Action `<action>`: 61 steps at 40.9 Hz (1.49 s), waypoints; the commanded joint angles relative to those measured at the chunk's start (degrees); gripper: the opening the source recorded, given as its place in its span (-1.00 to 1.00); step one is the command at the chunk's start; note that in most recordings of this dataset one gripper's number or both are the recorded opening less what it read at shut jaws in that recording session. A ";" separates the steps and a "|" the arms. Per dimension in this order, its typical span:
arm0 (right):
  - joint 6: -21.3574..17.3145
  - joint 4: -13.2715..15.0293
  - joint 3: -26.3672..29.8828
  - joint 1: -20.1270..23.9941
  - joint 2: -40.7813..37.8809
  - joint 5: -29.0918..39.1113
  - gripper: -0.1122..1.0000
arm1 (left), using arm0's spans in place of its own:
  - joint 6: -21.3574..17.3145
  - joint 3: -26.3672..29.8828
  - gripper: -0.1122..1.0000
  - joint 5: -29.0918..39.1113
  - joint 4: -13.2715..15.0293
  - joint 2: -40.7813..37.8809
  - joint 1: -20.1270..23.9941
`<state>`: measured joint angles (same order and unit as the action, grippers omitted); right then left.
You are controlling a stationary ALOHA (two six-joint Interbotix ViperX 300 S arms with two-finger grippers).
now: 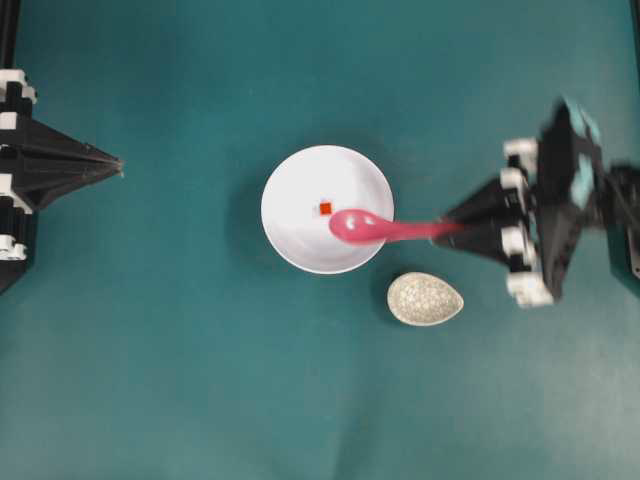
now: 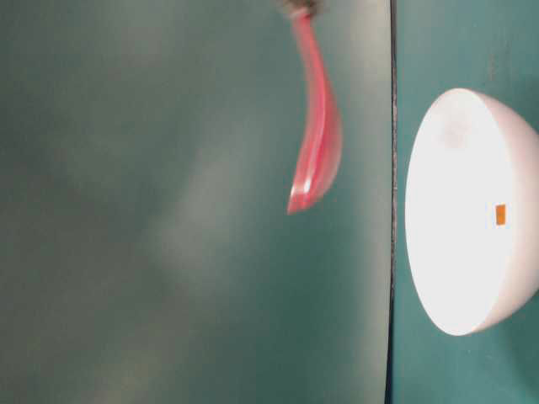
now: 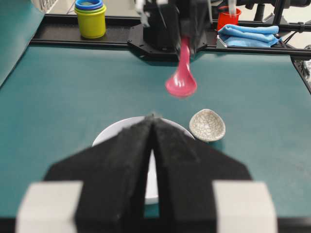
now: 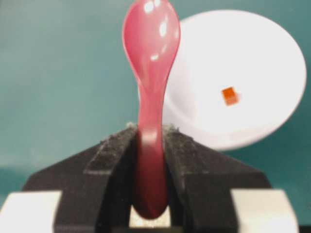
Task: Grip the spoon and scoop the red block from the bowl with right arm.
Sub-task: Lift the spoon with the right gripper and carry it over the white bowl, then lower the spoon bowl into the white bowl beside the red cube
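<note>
Overhead, the right gripper [image 1: 455, 229] pinches the spoon [image 1: 375, 228] by its handle, scoop over the bowl [image 1: 290, 235]; the red block [image 1: 325, 208] lies inside. Right wrist view: both fingers [image 4: 112, 153] squeeze the handle. Left wrist view: the left gripper [image 3: 153, 119] is pressed together.

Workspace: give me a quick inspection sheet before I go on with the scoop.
Surface: teal mat, no spills seen.
Job's things: spoon clamped by its handle, held in the air, scoop over the bowl rim; red block lies inside the bowl.
Clutter: speckled dish beside the bowl, apart from it.
Hands: right hand shut on the spoon; left hand shut, empty, away from the bowl.
Cables: some dark ones past the mat's far right corner.
Surroundings: stacked cups, blue cloth, red cup past the mat's far edge.
</note>
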<state>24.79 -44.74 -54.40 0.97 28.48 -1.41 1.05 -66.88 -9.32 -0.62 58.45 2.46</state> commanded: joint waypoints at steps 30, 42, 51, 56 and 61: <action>-16.08 23.99 36.83 -18.46 -24.61 55.55 -0.39 | 0.00 2.29 -0.80 -0.53 -0.18 0.09 0.26; -19.42 30.50 38.50 -14.59 -26.63 60.47 -0.39 | -0.53 2.29 -0.80 -0.62 -0.18 0.09 0.26; -19.42 30.76 38.41 -12.66 -28.56 59.06 -0.39 | -0.88 2.29 -0.80 -0.62 -0.18 0.18 0.26; -19.42 30.76 38.41 -12.48 -29.53 58.10 -0.39 | -0.88 2.29 -0.80 -0.62 -0.18 0.18 0.26; -19.25 31.03 38.41 -12.48 -30.50 56.87 -0.39 | -0.88 2.29 -0.80 -0.62 -0.18 0.09 0.26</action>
<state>5.54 -13.97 -17.31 -11.69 -2.46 56.43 0.26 -66.36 -9.40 -0.70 58.80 2.55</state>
